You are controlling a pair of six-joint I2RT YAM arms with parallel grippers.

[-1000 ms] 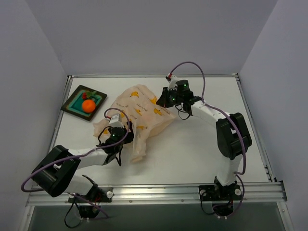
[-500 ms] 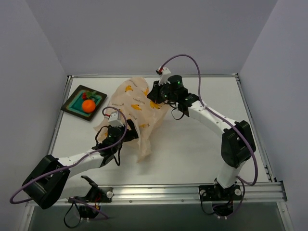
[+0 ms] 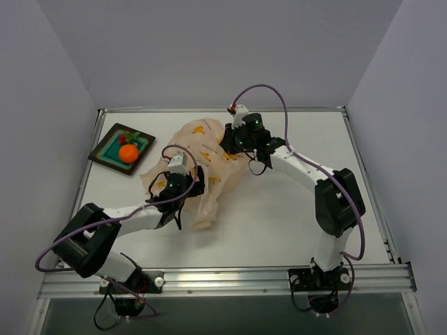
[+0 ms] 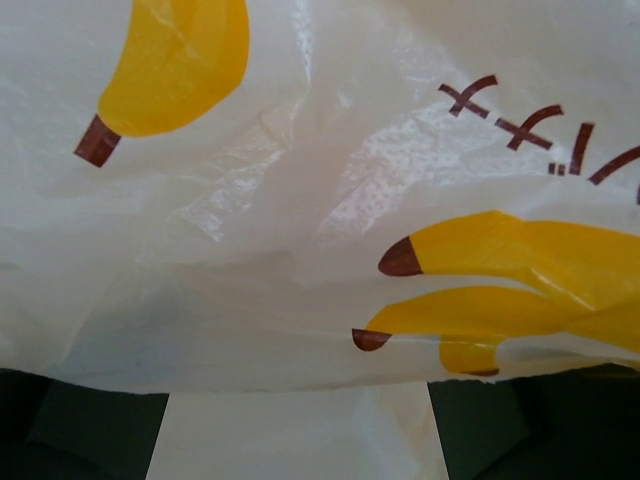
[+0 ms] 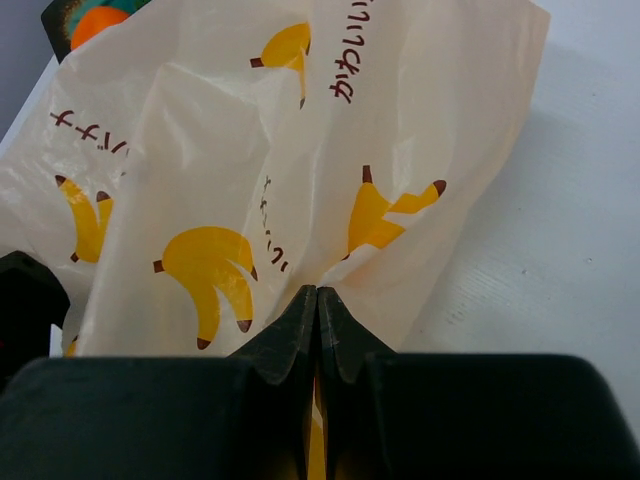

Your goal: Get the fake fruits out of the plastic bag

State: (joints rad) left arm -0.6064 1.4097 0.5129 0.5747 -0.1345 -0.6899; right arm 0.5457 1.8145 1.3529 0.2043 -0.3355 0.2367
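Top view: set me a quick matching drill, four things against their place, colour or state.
1 orange fruit
2 bag
3 right hand
4 tray

A teal with a dark rim
B shut on the bag
C lying in the tray
D pale, printed with bananas

Pairs: 1-C, 2-D, 3-B, 4-A
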